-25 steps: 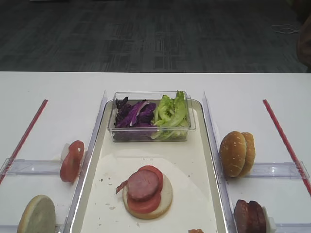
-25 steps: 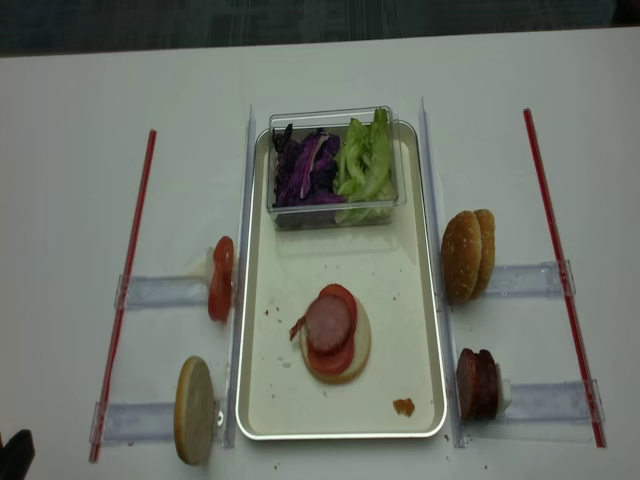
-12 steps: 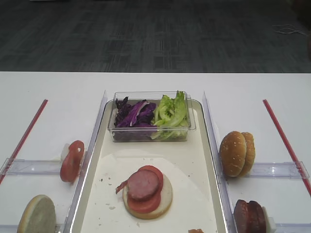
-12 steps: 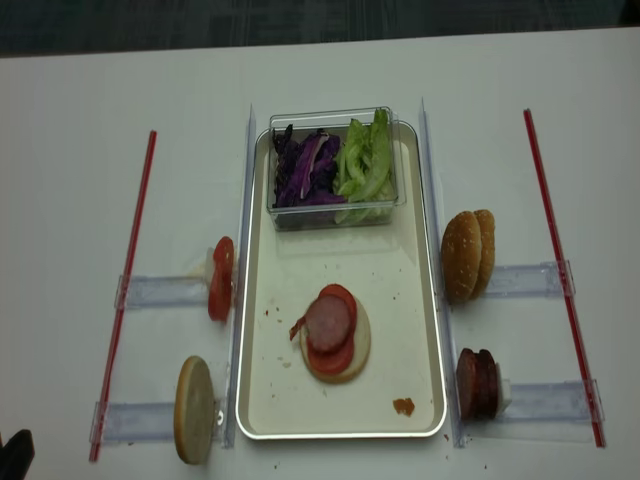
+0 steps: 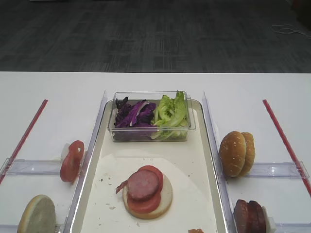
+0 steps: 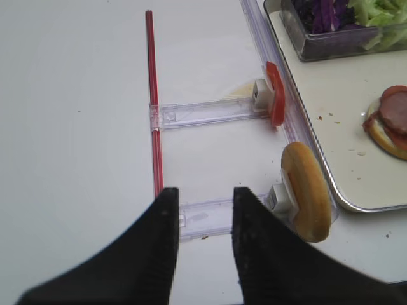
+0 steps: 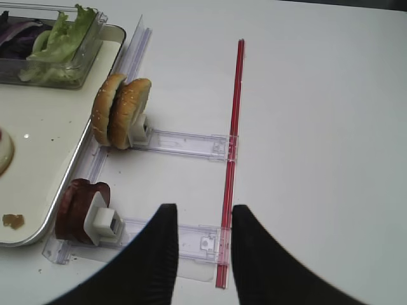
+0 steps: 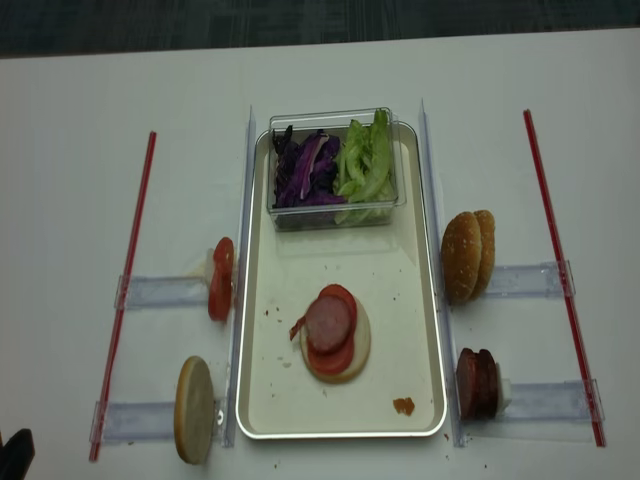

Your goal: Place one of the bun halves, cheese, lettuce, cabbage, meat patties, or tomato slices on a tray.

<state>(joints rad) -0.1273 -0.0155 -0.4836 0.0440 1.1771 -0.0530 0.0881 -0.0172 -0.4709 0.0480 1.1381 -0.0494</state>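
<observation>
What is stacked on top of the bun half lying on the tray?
On the bun half lie tomato slices with a meat patty on top. The patty covers most of the tomato, so the slice count and anything underneath stay hidden.

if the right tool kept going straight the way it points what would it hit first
Probably the clear plastic rail holding the meat patties, lying just ahead of the right tool, beside the red strip. Beyond that, only bare table. Height above the rail is unclear.

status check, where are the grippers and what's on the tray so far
Left gripper and right gripper both open, empty, hovering over the table off the tray. Bun half with tomato slices and meat patty stacked on it. Nothing blocking.
</observation>
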